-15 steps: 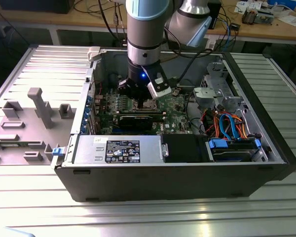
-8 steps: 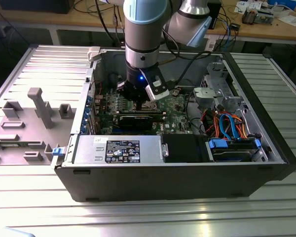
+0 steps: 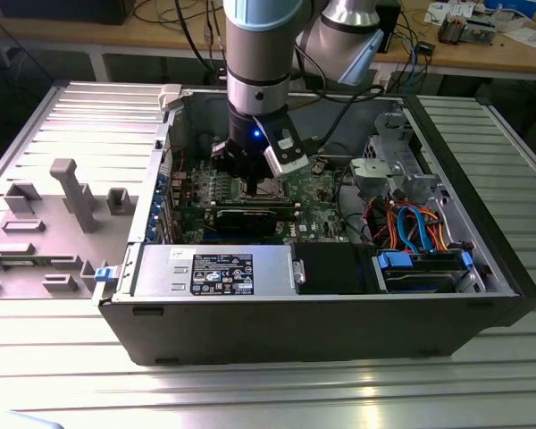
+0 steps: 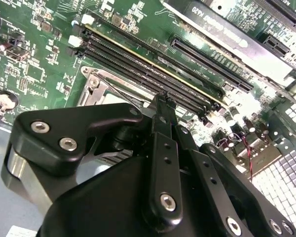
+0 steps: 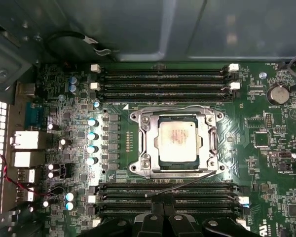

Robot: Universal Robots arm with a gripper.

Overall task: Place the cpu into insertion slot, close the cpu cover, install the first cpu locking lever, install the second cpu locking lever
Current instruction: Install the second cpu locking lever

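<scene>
The gripper (image 5: 158, 210) hangs low inside the open computer case (image 3: 339, 313); in both wrist views its black fingers (image 4: 164, 118) meet at a narrow tip with nothing between them, closed and empty, just over the memory slots (image 5: 163, 197) beside the socket.

In the exterior view the case lies on its side on a ribbed aluminium table (image 3: 268, 393), a grey plastic fixture (image 3: 71, 192) at 9 o'clock of it and a wooden bench (image 3: 482, 54) with cables at 12 o'clock.

In the first wrist view the cpu (image 5: 176, 141), a flat square with a dull silver-grey top, sits in the insertion slot (image 5: 138, 165). The cpu cover (image 5: 207, 143), a thin shiny metal frame, lies flat around it. A thin wire lever (image 5: 187, 181) runs along the socket's 6 o'clock edge. Green circuit board (image 5: 266, 163) surrounds everything.
</scene>
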